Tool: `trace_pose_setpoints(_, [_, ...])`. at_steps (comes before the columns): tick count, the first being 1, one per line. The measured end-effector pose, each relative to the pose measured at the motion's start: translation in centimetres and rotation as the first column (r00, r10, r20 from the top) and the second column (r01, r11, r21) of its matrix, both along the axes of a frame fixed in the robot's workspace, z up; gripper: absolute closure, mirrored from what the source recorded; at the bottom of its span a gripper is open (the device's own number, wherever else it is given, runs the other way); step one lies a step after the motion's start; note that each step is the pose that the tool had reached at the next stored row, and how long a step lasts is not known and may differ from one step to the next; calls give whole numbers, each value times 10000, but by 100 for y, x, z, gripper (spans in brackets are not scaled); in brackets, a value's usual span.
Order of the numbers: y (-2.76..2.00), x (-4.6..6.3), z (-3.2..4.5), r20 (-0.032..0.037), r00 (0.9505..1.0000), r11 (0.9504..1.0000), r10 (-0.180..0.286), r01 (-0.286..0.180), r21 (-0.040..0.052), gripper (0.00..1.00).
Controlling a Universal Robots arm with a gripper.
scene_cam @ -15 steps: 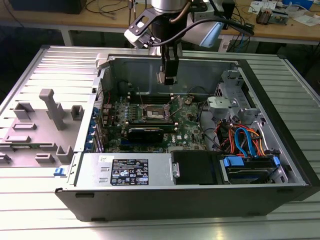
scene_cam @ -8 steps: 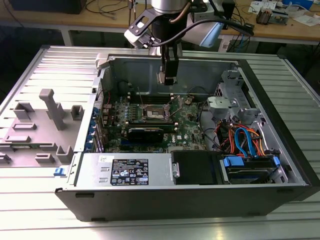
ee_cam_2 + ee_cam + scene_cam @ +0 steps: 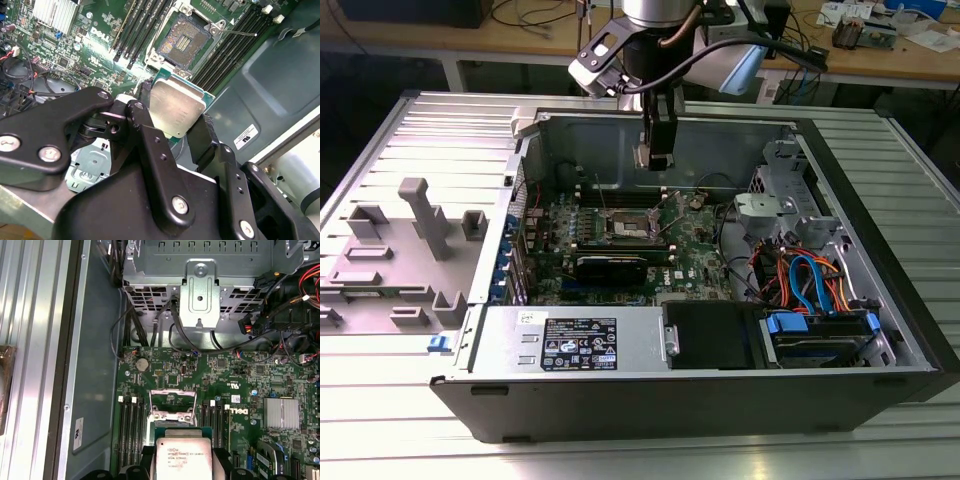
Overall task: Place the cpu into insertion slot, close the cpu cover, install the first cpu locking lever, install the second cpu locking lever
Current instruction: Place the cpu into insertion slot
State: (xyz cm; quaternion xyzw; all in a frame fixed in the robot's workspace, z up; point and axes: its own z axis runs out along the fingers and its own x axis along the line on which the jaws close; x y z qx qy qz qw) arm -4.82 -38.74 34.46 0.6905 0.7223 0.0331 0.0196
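Gripper (image 3: 658, 155) clamped on cpu (image 3: 176, 111) by two opposite edges. Chip hangs above board (image 3: 100, 45), just short of insertion slot (image 3: 184, 41), which lies uncovered. Hold chip level, square your edges to slot rim, descend straight; judge no sideways sliding once inside.

Bright light from above; glare whitens the ribbed bench (image 3: 390, 400) and the cpu (image 3: 176, 112) top, while the case (image 3: 740, 395) interior lies shadowed.

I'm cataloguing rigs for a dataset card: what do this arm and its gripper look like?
The arm is silver-grey at the wrist, with black cables looping off it. The gripper is matte black: jointed flat link bars with silver screws.
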Motion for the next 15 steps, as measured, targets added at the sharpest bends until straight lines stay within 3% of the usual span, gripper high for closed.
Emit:
trace_pose_setpoints(6, [0, 0, -3, 1, 10000, 10000, 0, 0, 0, 46])
trace_pose_setpoints(15, [0, 0, -49, 0, 9986, 9986, -537, 537, -13, 46])
